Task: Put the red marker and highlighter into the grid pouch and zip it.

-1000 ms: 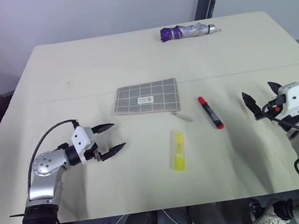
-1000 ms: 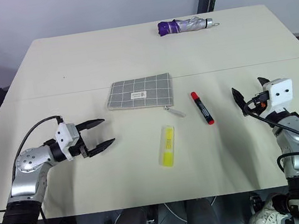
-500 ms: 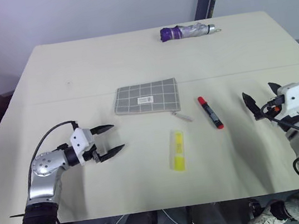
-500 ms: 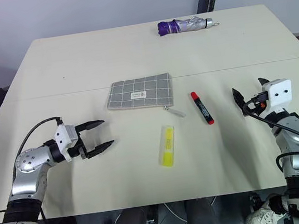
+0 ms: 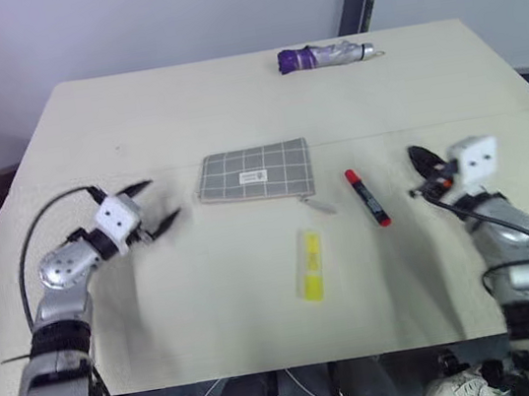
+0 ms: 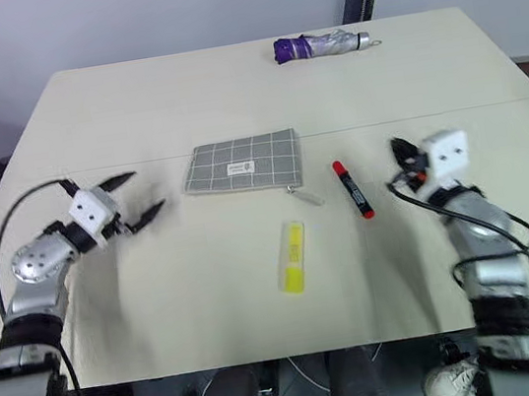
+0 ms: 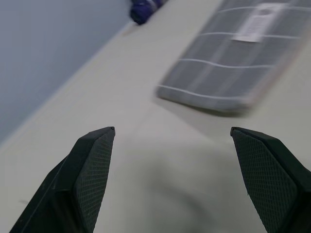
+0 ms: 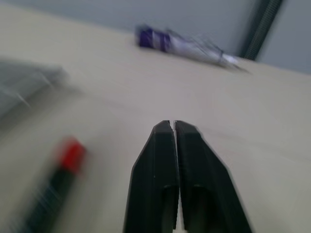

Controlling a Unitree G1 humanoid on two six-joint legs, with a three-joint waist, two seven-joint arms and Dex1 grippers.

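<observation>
Beige table (image 5: 133, 118): grid pouch (image 5: 255, 173), red marker (image 5: 367, 197), highlighter (image 5: 309, 264) lie loose. My left gripper (image 5: 154, 204) gapes empty; right gripper (image 8: 174, 127) pinched closed, empty.

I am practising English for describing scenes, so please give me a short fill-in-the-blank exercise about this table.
1. The right gripper has its fingers ____.
2. The highlighter on the table is ____ in colour.
3. The folded umbrella at the far edge is ____.
4. Between the grid pouch and the right gripper lies the red ____.

Missing words: shut; yellow; purple; marker
</observation>
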